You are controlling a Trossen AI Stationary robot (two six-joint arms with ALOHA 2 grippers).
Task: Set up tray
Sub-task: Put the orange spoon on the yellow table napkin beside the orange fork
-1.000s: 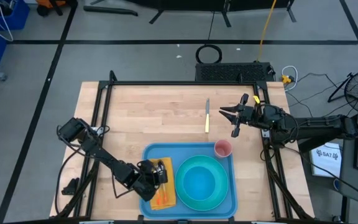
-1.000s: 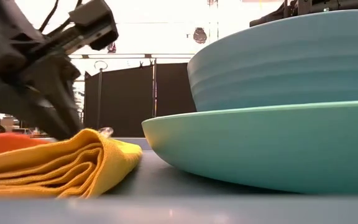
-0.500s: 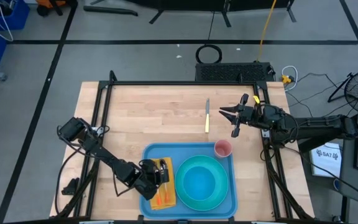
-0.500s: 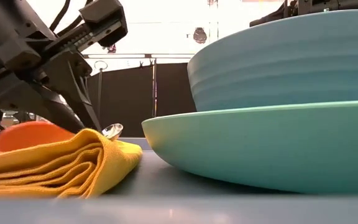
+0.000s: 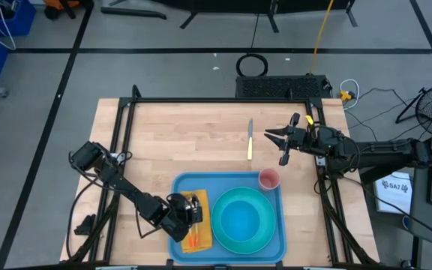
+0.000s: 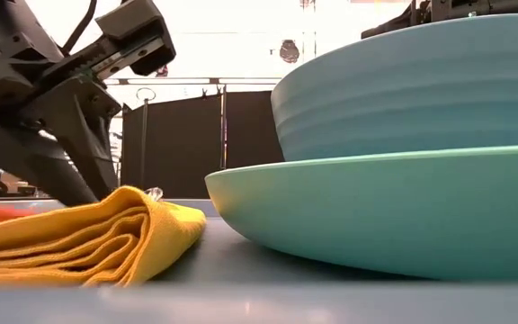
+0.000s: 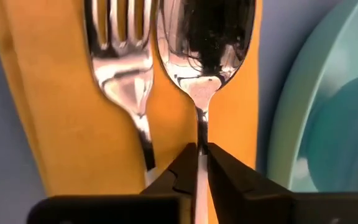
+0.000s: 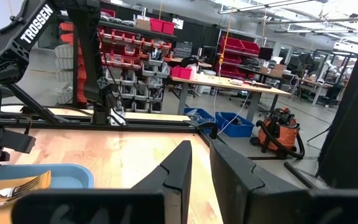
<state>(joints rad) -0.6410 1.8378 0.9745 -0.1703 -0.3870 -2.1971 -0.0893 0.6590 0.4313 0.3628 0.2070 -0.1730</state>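
The tray, a smooth light-blue plastic rectangle with rounded corners and a raised rim, is sitting at the six o'clock edge of the pale wooden table in the high view. A round teal plate with a glossy, gently curved wall is filling the tray's three o'clock half, and a ribbed blue bowl is resting inside it, its ridged side showing in the low view. At the tray's nine o'clock end a soft yellow cloth napkin is lying folded in thick layers, and a shiny metal fork and spoon are lying side by side on it. A small pink cup is standing in the tray's one o'clock corner. The left gripper is hovering low over the napkin, just inside the tray's nine o'clock rim, and its dark fingers are pinching the thin spoon handle, closed down to a narrow slit around it. The right gripper is waiting above the bare wood at about one o'clock from the tray, well apart from it, its fingers nearly closed with nothing between them. A slim knife with a yellow handle is lying on the wood near twelve o'clock of the tray, beside that gripper.
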